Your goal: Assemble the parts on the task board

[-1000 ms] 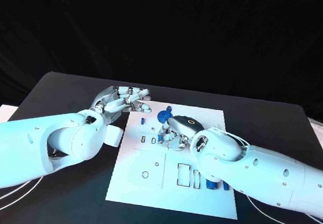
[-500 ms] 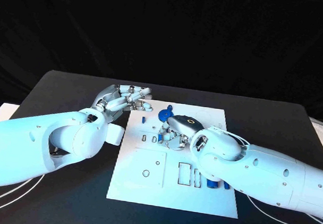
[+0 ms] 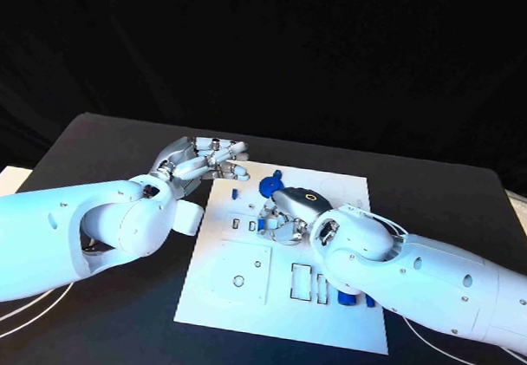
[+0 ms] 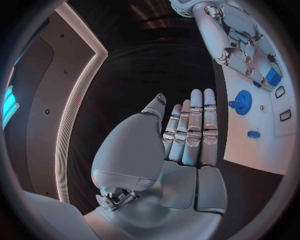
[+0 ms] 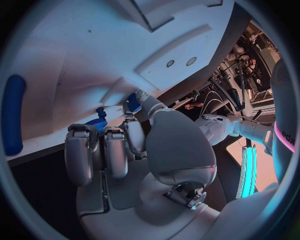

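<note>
Nothing moved; task board (image 3: 282,276) holds blue parts (image 3: 350,301).

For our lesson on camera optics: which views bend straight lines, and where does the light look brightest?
Both wrist views bend the white board's straight edges into curves; the head view keeps them straight. In the head view the white arms glare brightly against the dark table.

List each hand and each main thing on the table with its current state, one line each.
Left hand: open, fingers straight and together, holding nothing, beside the board's far left corner.
Right hand: fingers closed on a small blue part.
Task board: lying flat on the table.
Blue gear: lying on the board, untouched.
Blue parts: lying beside the slots near the right forearm.
</note>
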Controlling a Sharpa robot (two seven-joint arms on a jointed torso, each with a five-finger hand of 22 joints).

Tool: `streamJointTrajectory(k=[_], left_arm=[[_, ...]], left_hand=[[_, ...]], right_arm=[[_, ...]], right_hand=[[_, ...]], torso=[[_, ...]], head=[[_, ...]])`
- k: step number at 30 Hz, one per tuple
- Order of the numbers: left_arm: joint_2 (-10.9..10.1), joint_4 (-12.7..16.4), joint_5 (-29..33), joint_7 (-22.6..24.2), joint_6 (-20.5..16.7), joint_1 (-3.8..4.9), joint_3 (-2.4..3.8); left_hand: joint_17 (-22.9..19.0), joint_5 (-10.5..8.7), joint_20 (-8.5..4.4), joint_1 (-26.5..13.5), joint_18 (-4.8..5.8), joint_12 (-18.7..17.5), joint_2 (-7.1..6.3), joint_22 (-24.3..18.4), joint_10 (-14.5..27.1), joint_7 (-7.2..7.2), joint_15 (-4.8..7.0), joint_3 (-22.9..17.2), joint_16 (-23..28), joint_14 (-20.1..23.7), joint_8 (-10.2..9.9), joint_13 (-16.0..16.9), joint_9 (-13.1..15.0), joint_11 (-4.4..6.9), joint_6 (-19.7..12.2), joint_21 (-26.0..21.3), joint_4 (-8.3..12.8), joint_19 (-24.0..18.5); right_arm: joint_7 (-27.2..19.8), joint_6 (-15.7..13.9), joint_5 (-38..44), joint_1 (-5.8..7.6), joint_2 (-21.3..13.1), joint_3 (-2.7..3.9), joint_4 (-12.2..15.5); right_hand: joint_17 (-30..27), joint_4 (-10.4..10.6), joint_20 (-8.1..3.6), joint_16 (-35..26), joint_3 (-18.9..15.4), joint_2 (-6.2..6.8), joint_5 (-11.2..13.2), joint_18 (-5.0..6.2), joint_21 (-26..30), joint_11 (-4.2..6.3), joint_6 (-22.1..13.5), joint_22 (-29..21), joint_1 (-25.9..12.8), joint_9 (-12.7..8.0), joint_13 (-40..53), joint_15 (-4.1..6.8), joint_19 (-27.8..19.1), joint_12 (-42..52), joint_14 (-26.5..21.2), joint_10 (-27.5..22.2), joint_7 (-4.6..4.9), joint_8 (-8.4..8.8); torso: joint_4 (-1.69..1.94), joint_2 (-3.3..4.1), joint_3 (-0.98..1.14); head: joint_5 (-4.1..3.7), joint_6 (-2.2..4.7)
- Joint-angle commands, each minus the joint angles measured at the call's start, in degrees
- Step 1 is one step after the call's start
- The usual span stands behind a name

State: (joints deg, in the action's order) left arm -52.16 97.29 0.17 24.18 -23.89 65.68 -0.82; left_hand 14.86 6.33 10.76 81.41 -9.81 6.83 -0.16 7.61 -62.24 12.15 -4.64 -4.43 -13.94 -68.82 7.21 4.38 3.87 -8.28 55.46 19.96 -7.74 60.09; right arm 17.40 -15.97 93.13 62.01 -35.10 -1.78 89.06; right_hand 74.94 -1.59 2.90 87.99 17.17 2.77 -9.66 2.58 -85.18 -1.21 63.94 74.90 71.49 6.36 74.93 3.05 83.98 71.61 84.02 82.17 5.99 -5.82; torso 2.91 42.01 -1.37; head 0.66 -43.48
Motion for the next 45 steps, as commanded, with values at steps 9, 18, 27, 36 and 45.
streamJointTrajectory(k=[9, 18, 27, 36, 45], left_arm=[[0.10, 0.14, 0.11, 0.23, 1.06, 0.03, 0.04], [0.11, 0.13, 0.11, 0.19, 1.10, 0.03, 0.04], [0.14, 0.04, 0.11, 0.14, 1.19, 0.03, 0.04], [0.23, -0.48, -0.71, -1.21, 1.35, 0.02, 0.03], [0.45, -1.93, -12.60, -12.70, 2.28, 0.03, 0.03]], left_hand=[[0.06, -0.21, 0.12, 0.08, -0.65, -0.30, 0.48, -0.09, -0.17, 0.12, -0.22, -0.06, -0.03, 0.34, -0.33, -0.09, -0.01, -0.24, -0.05, 0.05, 0.37, 0.40], [0.06, -0.21, 0.12, 0.08, -0.65, -0.30, 0.48, -0.09, -0.17, 0.12, -0.22, -0.06, -0.03, 0.34, -0.33, -0.09, -0.01, -0.24, -0.05, 0.05, 0.37, 0.40], [0.14, -0.22, 0.11, 0.10, -0.65, -0.35, 0.55, -0.09, -0.18, 0.14, -0.22, -0.12, -0.01, 0.35, -0.36, -0.10, -0.01, -0.25, -0.06, 0.05, 0.41, 0.42], [0.23, -0.23, 0.09, 0.18, -0.66, -0.39, 0.53, -0.09, -0.20, 0.14, -0.19, -0.15, -0.03, 0.29, -0.39, -0.11, -0.02, -0.23, -0.06, 0.08, 0.52, 0.46], [5.73, -0.33, -2.83, -3.79, -0.83, 0.87, -1.32, 2.15, -7.48, -2.50, 3.16, 2.77, -5.60, -10.85, 0.17, 0.90, 0.36, 2.70, 3.27, 5.18, -0.50, 8.52]], right_arm=[[1.90, 3.16, 1.12, -0.45, -0.13, -0.38, -0.17], [2.38, 0.89, 1.45, -0.45, -0.09, -0.38, -0.09], [2.02, -2.54, 1.51, -0.49, -0.22, -0.38, 0.30], [-0.62, -8.24, 0.97, -0.79, -1.91, -0.20, 3.25], [-6.42, -7.92, -4.53, 1.39, -7.63, 0.42, 10.02]], right_hand=[[11.24, 0.48, 0.60, -0.28, -1.12, 1.58, -0.01, -0.22, 0.46, -0.47, -1.03, 4.08, -1.44, -0.32, 3.48, -0.59, 1.04, -1.80, 5.11, -0.89, 0.62, 1.13], [11.17, 1.02, 1.17, -0.37, -2.37, 2.83, -0.34, -0.11, 0.81, -1.22, -3.93, 3.54, -2.44, -1.32, 1.08, -1.23, 0.79, -5.90, 5.09, -2.93, 1.46, 2.25], [11.36, 1.39, 1.46, -0.28, -3.26, 3.53, -0.14, -0.07, 0.96, -1.51, -5.14, 3.34, -2.75, -1.90, -0.20, -1.50, 0.69, -7.88, 5.12, -4.03, 1.73, 2.17], [11.58, 2.05, 1.66, -0.18, -4.92, 4.70, 0.04, -0.03, 1.08, -1.76, -6.39, 3.17, -3.19, -2.41, -1.27, -1.71, 0.62, -9.39, 5.16, -4.97, 1.96, 2.22], [12.26, 6.97, 2.71, 0.19, -15.01, 4.89, 0.33, -0.04, 1.10, -2.95, -11.17, 3.29, 0.18, -2.56, -1.20, -2.83, 0.65, -7.77, 5.29, -5.07, 3.25, 1.98]], torso=[[-0.03, 0.01, 0.02], [0.00, -0.01, 0.02], [-0.02, 0.00, 0.04], [-0.08, -0.04, 0.13], [-0.27, -0.34, 0.29]], head=[[0.02, -0.06], [-0.14, -0.07], [-0.19, -0.11], [-0.22, -0.10], [-0.21, 0.04]])
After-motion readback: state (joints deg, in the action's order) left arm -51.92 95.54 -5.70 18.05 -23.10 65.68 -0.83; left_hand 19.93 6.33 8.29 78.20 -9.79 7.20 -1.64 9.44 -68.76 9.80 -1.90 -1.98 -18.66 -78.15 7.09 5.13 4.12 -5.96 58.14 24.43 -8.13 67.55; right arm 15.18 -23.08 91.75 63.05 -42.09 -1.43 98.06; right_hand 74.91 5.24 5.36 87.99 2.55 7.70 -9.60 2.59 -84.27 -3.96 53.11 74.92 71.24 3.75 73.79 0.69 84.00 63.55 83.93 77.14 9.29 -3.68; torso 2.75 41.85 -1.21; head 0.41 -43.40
